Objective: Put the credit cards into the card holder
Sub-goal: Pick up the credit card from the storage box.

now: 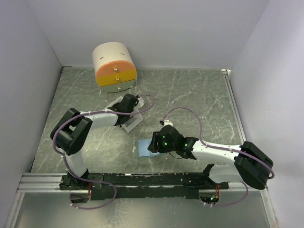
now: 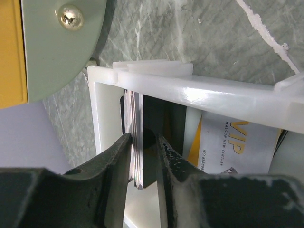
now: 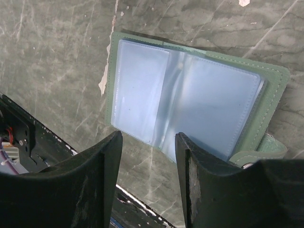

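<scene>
Left wrist: L gripper (image 2: 143, 156) closing around upright credit cards (image 2: 136, 118) in white box (image 2: 199, 92), for lifting | R gripper (image 3: 148, 156) wide, empty, above open card holder (image 3: 209, 99).

The left arm (image 1: 97, 118) and the right arm (image 1: 216, 153) are built alike, with white tube-like links between bulky black joint housings. A thin mauve cable (image 1: 185, 109) loops along each arm and curls out below its base. Small green lights (image 1: 165, 141) glow on the right arm's black wrist. Both bases are bolted to a black plate (image 1: 142, 179) laid across silver rails (image 1: 42, 183). The fingers (image 2: 109, 161) of the left gripper (image 2: 142, 140) and the right gripper (image 3: 148, 140) are black, thick and tapering, scuffed with pale scratches.
</scene>
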Robot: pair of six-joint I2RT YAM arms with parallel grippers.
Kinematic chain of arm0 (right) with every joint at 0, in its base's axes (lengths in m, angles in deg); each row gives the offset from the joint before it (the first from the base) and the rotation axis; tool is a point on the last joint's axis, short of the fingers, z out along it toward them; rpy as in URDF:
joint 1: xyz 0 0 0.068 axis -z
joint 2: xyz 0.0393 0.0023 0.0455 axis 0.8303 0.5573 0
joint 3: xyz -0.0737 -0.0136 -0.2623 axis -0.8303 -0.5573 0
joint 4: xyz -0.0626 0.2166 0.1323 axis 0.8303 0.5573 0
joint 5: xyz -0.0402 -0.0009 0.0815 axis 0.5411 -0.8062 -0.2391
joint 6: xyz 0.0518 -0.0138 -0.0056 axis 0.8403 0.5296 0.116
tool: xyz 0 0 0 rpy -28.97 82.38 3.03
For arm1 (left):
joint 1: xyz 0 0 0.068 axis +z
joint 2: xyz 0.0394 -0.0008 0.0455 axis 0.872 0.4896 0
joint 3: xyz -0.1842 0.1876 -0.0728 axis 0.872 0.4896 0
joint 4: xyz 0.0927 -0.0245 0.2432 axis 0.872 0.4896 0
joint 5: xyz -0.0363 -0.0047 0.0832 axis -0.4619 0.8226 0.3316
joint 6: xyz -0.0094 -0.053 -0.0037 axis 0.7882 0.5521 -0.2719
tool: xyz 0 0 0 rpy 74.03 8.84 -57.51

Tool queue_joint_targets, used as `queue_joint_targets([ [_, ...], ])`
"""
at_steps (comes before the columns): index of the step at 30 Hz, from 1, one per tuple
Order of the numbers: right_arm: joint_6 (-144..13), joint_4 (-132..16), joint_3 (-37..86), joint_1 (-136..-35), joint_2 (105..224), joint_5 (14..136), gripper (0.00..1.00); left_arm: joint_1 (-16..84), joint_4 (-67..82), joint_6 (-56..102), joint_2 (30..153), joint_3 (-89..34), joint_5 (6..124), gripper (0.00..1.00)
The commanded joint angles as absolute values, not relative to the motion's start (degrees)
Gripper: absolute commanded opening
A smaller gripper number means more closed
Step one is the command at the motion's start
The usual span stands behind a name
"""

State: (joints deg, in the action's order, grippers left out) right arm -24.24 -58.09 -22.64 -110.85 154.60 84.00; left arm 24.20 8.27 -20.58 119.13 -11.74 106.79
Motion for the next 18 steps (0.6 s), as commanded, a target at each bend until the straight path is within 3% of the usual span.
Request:
queue_joint_targets([
  [1, -23.5, -58.1, -23.8, -110.9, 153.4, 85.0, 0.49, 23.9, 8.2, -20.7, 120.0, -13.4, 108.0, 0.32],
  [14, -23.5, -57.9, -23.8, -110.9, 153.1, 85.2, 0.49, 24.0, 10.4, -21.4, 118.4, -15.2, 109.0, 0.22],
  [18, -23.5, -58.2, -23.7, -110.9, 153.5, 85.0, 0.48, 23.9, 10.2, -21.8, 118.0, -15.4, 109.5, 0.23],
])
